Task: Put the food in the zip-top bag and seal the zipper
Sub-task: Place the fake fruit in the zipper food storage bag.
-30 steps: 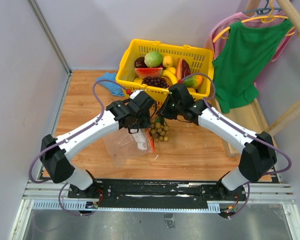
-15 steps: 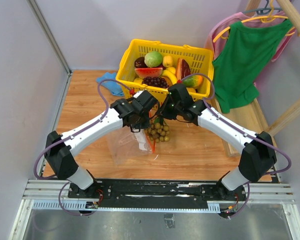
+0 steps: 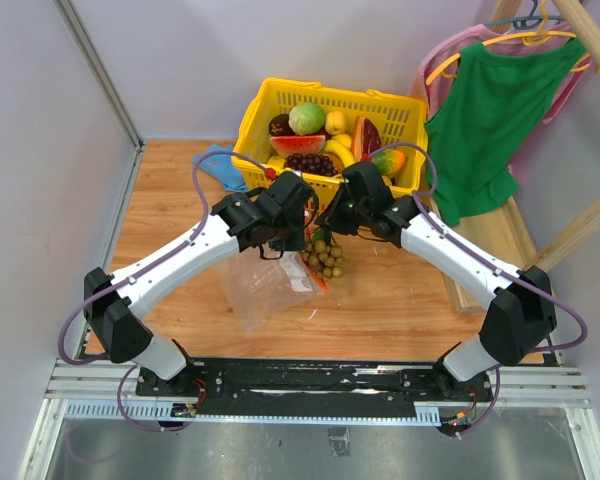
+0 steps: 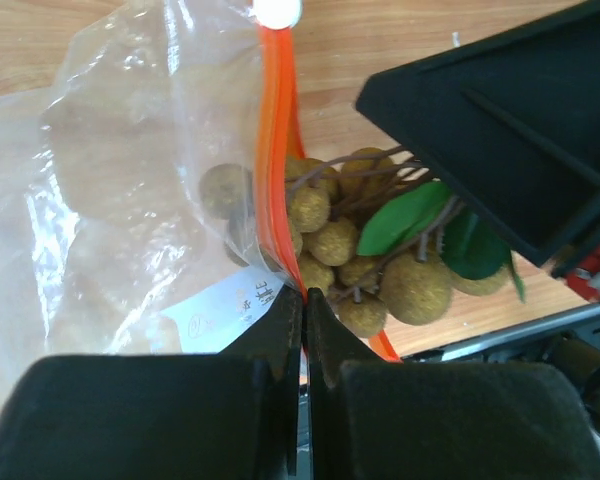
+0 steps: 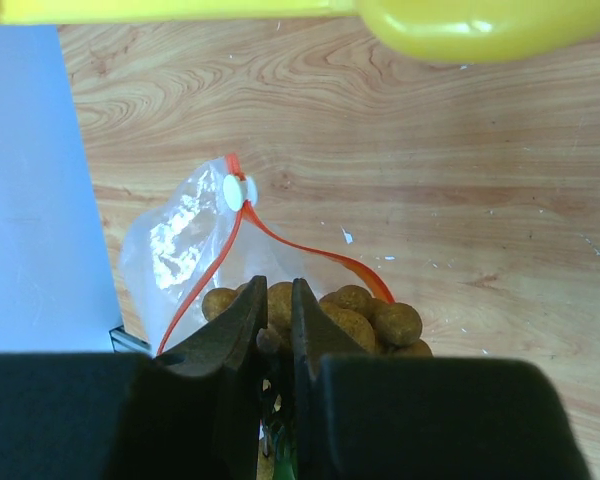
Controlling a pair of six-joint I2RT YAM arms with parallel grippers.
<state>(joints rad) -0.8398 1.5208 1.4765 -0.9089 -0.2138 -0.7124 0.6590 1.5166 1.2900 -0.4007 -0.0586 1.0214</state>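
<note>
Half inside the clear plastic bag (image 4: 110,180), a cluster of tan-brown balls (image 4: 380,270) hangs gripped by the right pincer (image 5: 277,295); the left pincer (image 4: 303,300) pinches the orange-red zipper strip (image 4: 273,150) above the wooden bench (image 5: 430,180).

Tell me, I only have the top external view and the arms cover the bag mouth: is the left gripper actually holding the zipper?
Observer: Yes. In the left wrist view the left gripper is shut on the orange-red zipper.
Operator: Are the balls inside yet?
Observer: Partly. A few of the ball cluster show through the clear bag; the rest, with the leaves, sit outside the strip.
Operator: Is the mouth open?
Observer: Yes. The right wrist view shows the strip spread in a loop, the right gripper shut on the cluster between its sides.
</note>
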